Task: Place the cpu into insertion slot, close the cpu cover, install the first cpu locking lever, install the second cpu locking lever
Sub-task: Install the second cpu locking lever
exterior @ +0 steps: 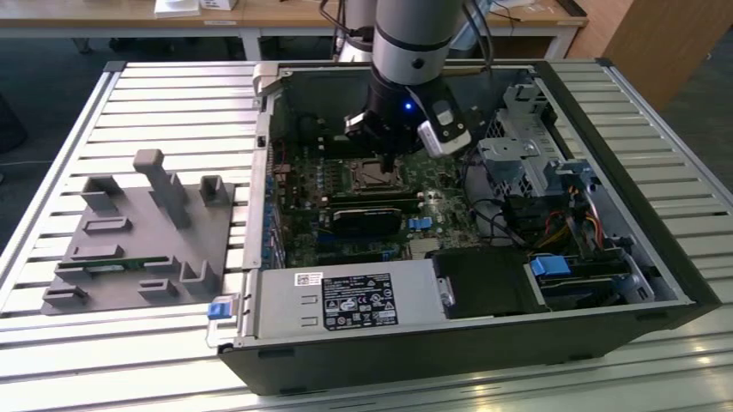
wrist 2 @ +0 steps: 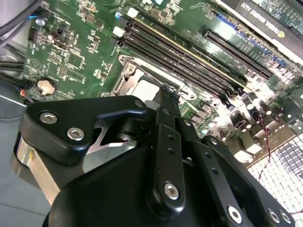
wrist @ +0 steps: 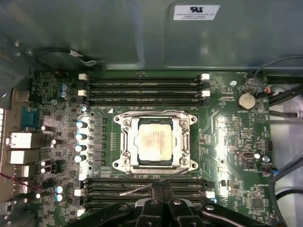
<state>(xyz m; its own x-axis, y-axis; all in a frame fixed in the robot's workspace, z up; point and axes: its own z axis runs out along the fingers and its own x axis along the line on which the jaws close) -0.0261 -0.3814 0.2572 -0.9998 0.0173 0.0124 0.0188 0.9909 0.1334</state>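
The black linkage of the jaws fills the foreground of the second wrist view, its two fingers brought together to a narrow tip with nothing visibly held between them; that tip hangs just above the green motherboard at the edge of the socket. In the first wrist view the closed fingertips sit at 6 o'clock from the insertion slot, over the nearer bank of black memory slots, where a thin metal locking lever juts out at a slant from the socket's lower corner towards the fingertips. The cpu, a pale square chip with a dull, smudged metal top, lies seated flat in the insertion slot, and the cpu cover, a silver frame with a square window, lies down around it so that the chip shows through the window. A second bank of memory slots runs at 12 o'clock from the socket, and a round coin cell sits at about 2 o'clock. In the exterior view the arm reaches down into the open computer case, which lies on its side on a slatted metal surface; a grey plastic fixture stands on that surface at 9 o'clock from the case.
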